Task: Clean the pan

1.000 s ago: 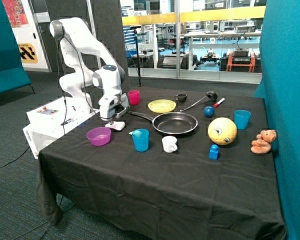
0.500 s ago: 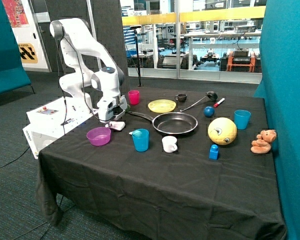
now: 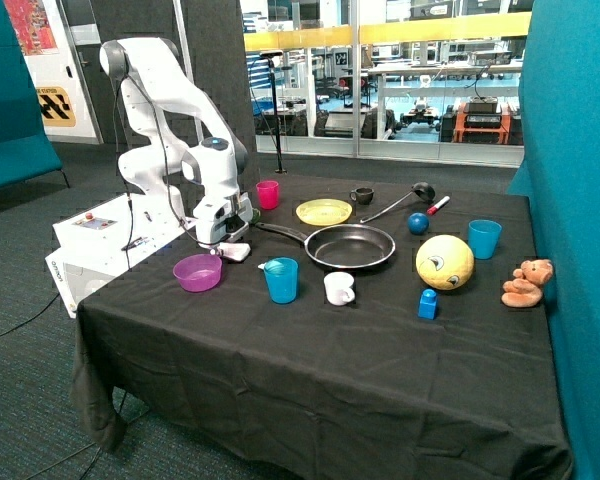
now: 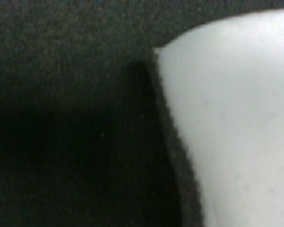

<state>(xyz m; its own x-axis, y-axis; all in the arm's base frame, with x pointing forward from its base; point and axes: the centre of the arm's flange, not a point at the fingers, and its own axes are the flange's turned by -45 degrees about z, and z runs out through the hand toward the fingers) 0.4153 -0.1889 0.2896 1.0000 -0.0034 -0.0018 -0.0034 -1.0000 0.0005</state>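
A white Franka arm lowers its gripper (image 3: 223,243) onto a pale, soft-looking sponge (image 3: 234,251) lying on the black cloth tabletop (image 3: 310,350), just beyond a purple plastic bowl (image 3: 197,272), likely to pick it up for wiping. Whether the fingers are wide or narrow cannot be told. Beside the sponge, the pan (image 3: 350,246), round, shallow and black with a long thin handle, rests untouched.
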